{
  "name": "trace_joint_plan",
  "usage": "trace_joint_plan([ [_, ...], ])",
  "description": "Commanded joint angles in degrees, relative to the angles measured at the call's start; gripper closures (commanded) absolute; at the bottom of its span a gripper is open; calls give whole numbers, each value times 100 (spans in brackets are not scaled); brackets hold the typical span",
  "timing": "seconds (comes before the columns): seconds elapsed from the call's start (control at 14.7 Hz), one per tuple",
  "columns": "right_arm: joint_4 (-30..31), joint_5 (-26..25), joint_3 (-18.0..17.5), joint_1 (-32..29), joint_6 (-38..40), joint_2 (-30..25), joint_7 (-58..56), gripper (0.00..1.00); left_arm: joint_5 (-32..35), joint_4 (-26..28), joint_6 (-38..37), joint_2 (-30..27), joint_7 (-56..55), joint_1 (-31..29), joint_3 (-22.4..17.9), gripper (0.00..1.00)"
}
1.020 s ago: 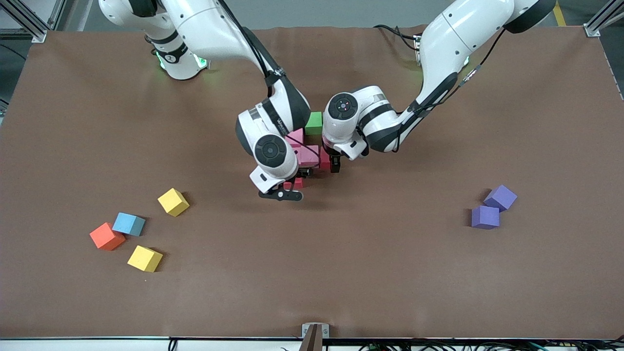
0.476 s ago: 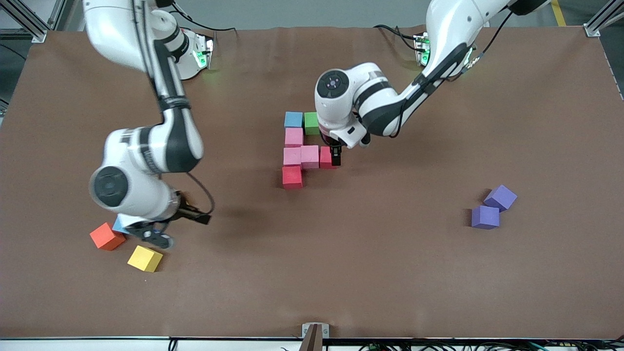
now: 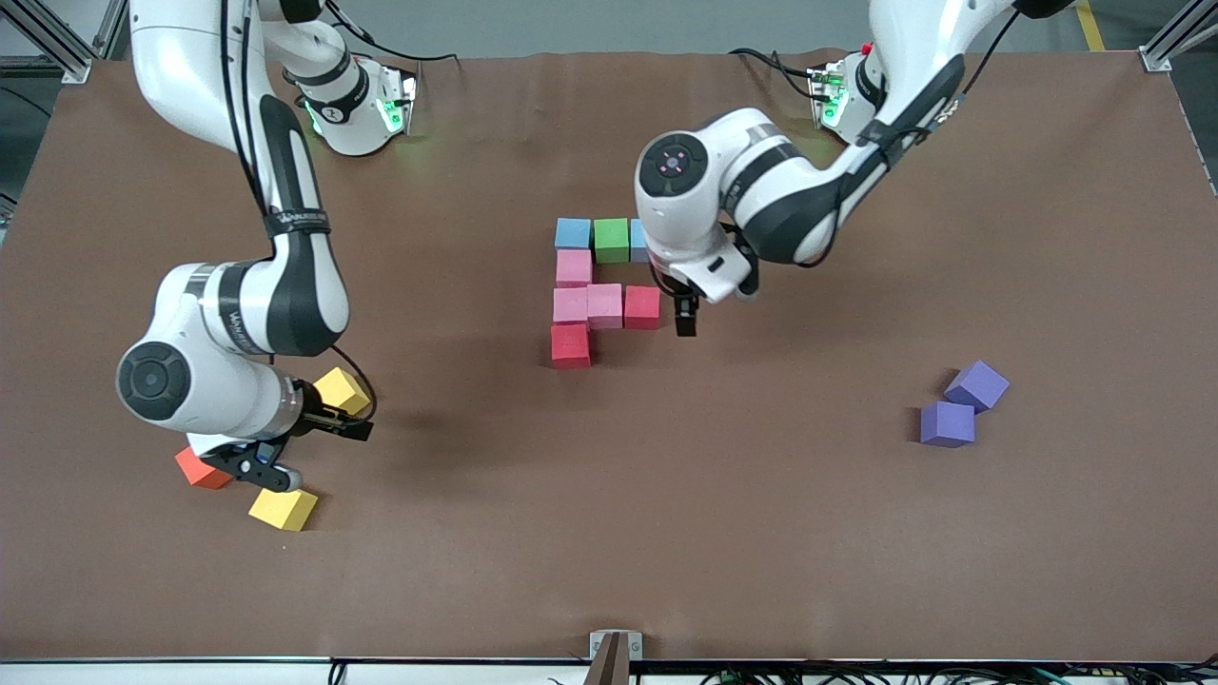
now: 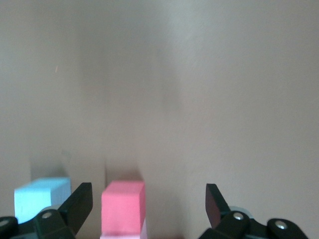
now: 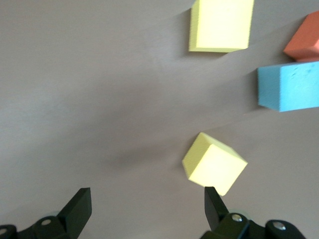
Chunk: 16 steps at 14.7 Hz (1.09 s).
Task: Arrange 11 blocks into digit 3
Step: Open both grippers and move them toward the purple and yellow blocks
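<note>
The blocks of the partial figure lie mid-table: light blue (image 3: pixel 573 233), green (image 3: pixel 611 240), three pink (image 3: pixel 574 267), and two red, one (image 3: pixel 642 306) at a bar's end and one (image 3: pixel 570 344) nearest the camera. My left gripper (image 3: pixel 683 319) (image 4: pixel 148 195) hangs open well above the bar's red block (image 4: pixel 123 206), touching nothing. My right gripper (image 3: pixel 304 447) (image 5: pixel 147 199) is open and empty over loose blocks: two yellow (image 5: pixel 214 167) (image 5: pixel 222 25) and a light blue (image 5: pixel 289 92). Both fingers are high above the table. Two purple blocks (image 3: pixel 976 385) (image 3: pixel 948 423) lie toward the left arm's end.
An orange cube (image 3: pixel 200 469) (image 5: pixel 304 42) sits beside the loose blocks, partly under my right wrist. A second light blue block (image 3: pixel 638 240) beside the green one is half hidden by the left arm. A bracket (image 3: pixel 614 652) is at the table's near edge.
My right arm swung from the figure to the loose blocks at its end of the table. My left gripper drew back from the red block, which stays in the bar.
</note>
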State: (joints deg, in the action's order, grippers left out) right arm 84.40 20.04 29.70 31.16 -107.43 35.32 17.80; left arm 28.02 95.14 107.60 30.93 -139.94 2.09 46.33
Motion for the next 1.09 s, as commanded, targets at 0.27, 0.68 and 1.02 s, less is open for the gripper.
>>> trace_joint_plan([
  [0.27,567,35,-87,-374,-251,-16,-189,0,125,-206,-178,-34,2854,-1350,87,0],
  [0.68,1184,87,-113,-357,-841,-16,-1882,0,125,-224,296,194,4403,-2387,51,0],
  [1.02,1289,132,-122,-374,-744,-25,-1465,0,344,-233,481,536,6703,-3126,25,0],
])
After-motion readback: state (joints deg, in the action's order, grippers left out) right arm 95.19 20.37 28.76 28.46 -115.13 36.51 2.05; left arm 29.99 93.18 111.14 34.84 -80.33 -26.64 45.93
